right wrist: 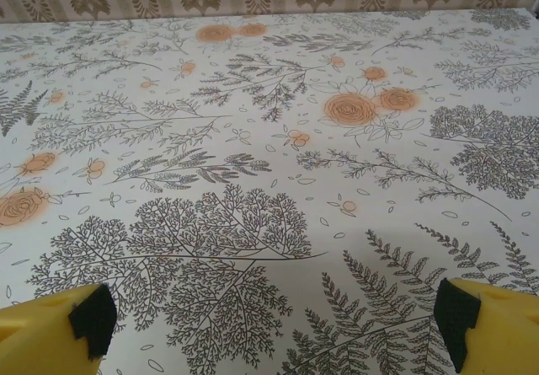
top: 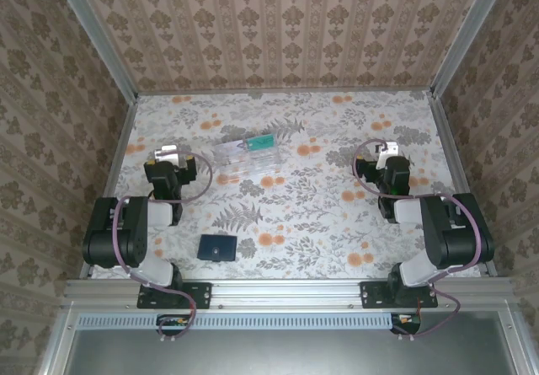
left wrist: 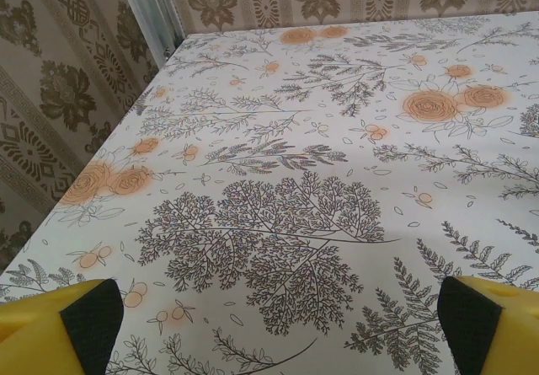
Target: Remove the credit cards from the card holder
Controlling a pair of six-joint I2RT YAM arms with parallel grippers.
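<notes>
The card holder (top: 217, 247), a small dark navy wallet, lies folded flat on the flowered table near the front edge, between the two arm bases and closer to the left arm. The credit cards are hidden. My left gripper (top: 169, 152) hovers at mid-left, behind and left of the holder. In the left wrist view the left gripper (left wrist: 274, 320) is open, its yellow fingers (left wrist: 50, 329) wide apart over bare cloth. My right gripper (top: 385, 149) sits at mid-right, far from the holder. In the right wrist view the right gripper (right wrist: 274, 316) is open with nothing between its fingers.
A clear plastic box (top: 247, 153) stands at centre back, between the two grippers, with a teal-green flat piece (top: 259, 143) inside. Patterned walls and metal rails (top: 118, 80) close off the table on three sides. Both arms are folded low near the front edge.
</notes>
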